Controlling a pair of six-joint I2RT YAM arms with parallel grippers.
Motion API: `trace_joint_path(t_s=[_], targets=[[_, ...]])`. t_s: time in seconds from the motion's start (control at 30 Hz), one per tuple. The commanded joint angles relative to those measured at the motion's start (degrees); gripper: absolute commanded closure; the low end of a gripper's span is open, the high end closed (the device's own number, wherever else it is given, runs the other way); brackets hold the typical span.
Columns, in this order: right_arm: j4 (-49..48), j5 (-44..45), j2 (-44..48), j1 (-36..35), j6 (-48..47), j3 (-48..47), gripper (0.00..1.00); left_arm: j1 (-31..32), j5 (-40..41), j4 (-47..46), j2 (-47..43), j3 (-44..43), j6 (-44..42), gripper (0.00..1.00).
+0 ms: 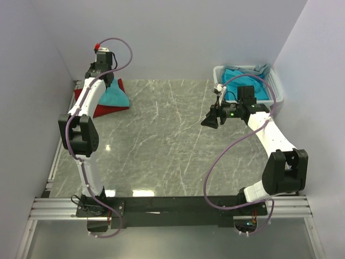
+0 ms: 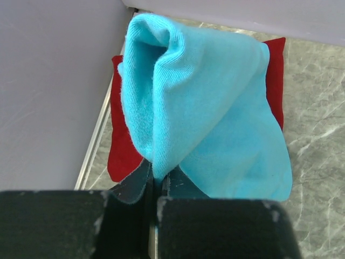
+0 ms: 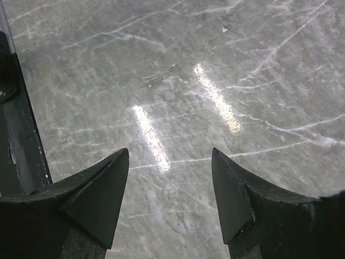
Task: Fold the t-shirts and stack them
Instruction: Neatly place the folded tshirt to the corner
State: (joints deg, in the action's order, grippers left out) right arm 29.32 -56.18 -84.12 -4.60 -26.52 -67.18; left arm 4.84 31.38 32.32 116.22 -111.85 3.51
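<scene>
A folded turquoise t-shirt (image 1: 114,95) lies on a folded red t-shirt (image 1: 86,101) at the far left corner of the table. My left gripper (image 1: 105,81) is shut on an edge of the turquoise shirt (image 2: 205,102), which rises in a fold from the red shirt (image 2: 121,151) up to the jaws (image 2: 157,181). More turquoise shirts (image 1: 249,81) lie in the white basket at the far right. My right gripper (image 1: 209,120) is open and empty above the bare marble table (image 3: 178,108); its fingertips (image 3: 116,178) show wide apart.
The white slatted basket (image 1: 218,72) stands at the far right against the wall. Walls close in the left, back and right sides. A metal rail (image 1: 62,145) runs along the table's left edge. A purple cable (image 1: 226,156) loops from the right arm.
</scene>
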Motion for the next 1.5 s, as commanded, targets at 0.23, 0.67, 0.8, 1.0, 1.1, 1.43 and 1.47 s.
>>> trace_joint_path(t_s=[0.23,0.67,0.8,1.0,1.1,1.43,1.47], targets=[[0.5,-1.6,0.4,0.4,-0.8,-2.0,0.31,-1.0,-3.3,-3.1,0.1,-1.2,0.8,1.00],[0.5,-1.6,0.3,0.4,-0.7,-2.1,0.31,3.9,-11.1,1.2,-4.0,-8.1,3.4,1.00],[0.6,-1.6,0.3,0.4,-0.9,-2.2,0.31,6.9,-12.1,2.8,-3.9,-10.7,3.9,1.00],[0.7,-1.6,0.4,0.4,-1.1,-2.2,0.31,11.7,-14.7,5.2,-2.5,-15.2,6.0,1.00],[0.9,-1.6,0.4,0.4,-1.2,-2.3,0.31,12.6,-19.1,6.2,-1.5,-17.3,9.0,1.00],[1.3,-1.6,0.2,0.4,-1.4,-2.3,0.31,12.7,-41.5,1.1,5.7,-20.7,26.8,1.00],[0.3,-1.9,0.2,0.4,-1.3,-2.0,0.31,12.7,-42.5,0.9,6.5,-21.3,28.9,1.00]])
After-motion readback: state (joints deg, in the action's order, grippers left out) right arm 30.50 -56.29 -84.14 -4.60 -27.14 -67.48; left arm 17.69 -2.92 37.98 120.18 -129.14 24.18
